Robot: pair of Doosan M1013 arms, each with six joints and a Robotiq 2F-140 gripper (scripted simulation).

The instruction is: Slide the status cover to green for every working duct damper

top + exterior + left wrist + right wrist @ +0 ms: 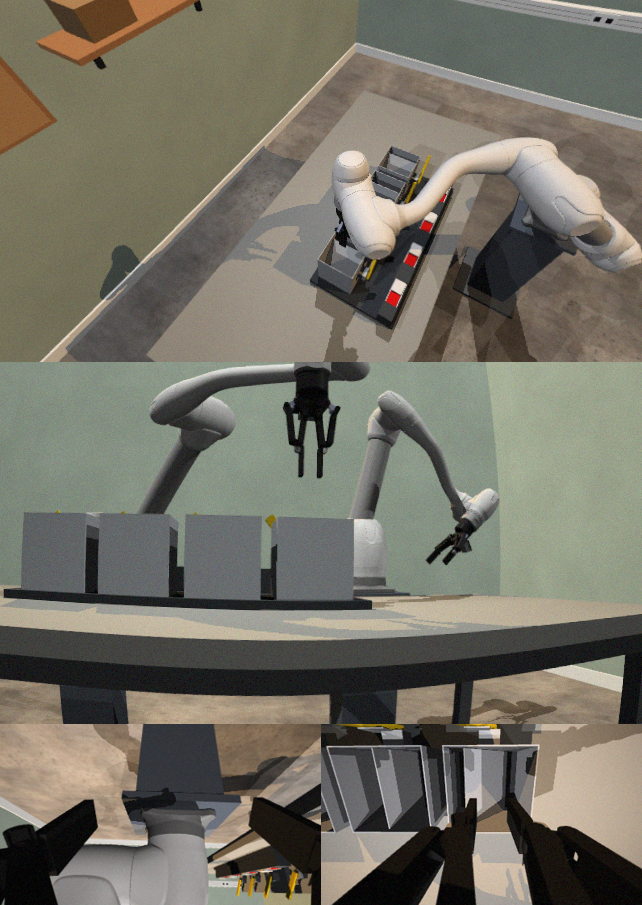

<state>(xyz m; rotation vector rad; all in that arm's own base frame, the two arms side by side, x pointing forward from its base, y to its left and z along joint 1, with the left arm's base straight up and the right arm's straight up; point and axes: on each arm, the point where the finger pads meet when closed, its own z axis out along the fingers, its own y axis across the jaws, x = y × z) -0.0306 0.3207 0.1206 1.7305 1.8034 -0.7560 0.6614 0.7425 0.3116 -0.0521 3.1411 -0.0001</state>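
Observation:
Four grey box dampers stand in a row on a dark base. The end damper (340,272) (316,557) (494,772) looks open inside, with a light strip; its neighbour (361,797) has an upright blade edge across its middle. Yellow levers (371,270) (293,884) stand on the slider side. Four sliders (393,298) show red beside white covers; the far one is partly hidden by the arm. My right gripper (310,477) (492,810) is partly open and empty, above the row near the end damper. My left gripper (437,560) (173,812) is open and empty, away to the side.
The dark base (200,603) sits on the table (525,612). My right arm (370,215) arches over the middle of the row and hides parts of the dampers and levers. A wall shelf (150,27) holding a box is at the upper left.

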